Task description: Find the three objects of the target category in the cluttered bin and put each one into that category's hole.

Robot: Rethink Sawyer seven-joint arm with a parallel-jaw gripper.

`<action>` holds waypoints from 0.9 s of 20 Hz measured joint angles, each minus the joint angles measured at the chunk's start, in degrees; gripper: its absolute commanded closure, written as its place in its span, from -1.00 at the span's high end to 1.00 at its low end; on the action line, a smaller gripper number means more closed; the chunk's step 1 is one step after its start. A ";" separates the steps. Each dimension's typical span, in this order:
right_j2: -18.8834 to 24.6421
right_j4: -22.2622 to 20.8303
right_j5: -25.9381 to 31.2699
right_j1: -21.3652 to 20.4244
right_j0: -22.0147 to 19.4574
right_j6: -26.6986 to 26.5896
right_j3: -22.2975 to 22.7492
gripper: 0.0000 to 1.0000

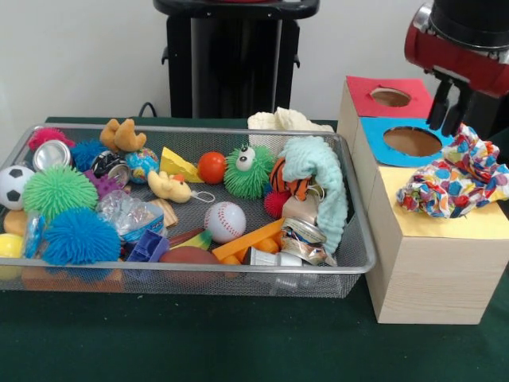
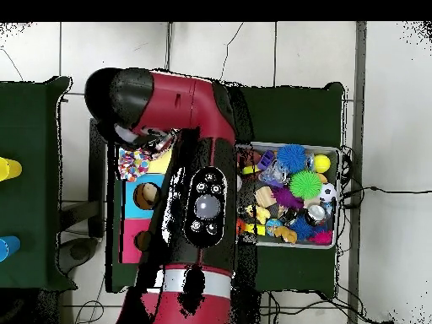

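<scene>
A: What sits nearest on the green surface (image 1: 199, 342)?

B: The wire-mesh bin (image 1: 183, 274), crowded with toys: a blue spiky ball (image 1: 79, 236) at its near-left corner, a baseball (image 1: 225, 221) mid-bin, and a crushed can (image 1: 302, 243) by the right wall. A mint-green waffle cloth (image 1: 322, 179) drapes over that right end, and a green googly-eyed puffer (image 1: 246, 171) sits farther back.

A: And the confetti-patterned cloth scrap (image 1: 453, 179)?

B: Out of the bin, bunched on the yellow-topped box (image 1: 445, 255), the closest of the row. The overhead view shows it at the same end of the boxes (image 2: 133, 163).

A: How does it lie relative to the end effector (image 1: 447, 107)?

B: The end effector hangs just above and beside the scrap, over the yellow-topped box. Its two dark fingers (image 1: 436, 103) are parted, with a narrow gap showing, and grip nothing. Whether the tips touch the cloth cannot be told.

A: Farthest?

B: The red-topped box (image 1: 366, 87), then the black pedestal (image 1: 235, 60).
</scene>
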 measured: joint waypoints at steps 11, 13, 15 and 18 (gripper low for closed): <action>0.00 -0.03 0.60 6.62 -3.00 0.00 -6.63 -1.00; 0.00 -0.03 0.66 7.02 -3.09 0.00 -6.67 -1.00; 0.01 -0.04 0.84 7.43 -3.08 0.00 -6.88 -1.00; 0.01 0.00 1.58 8.50 -3.05 0.00 -8.46 -1.00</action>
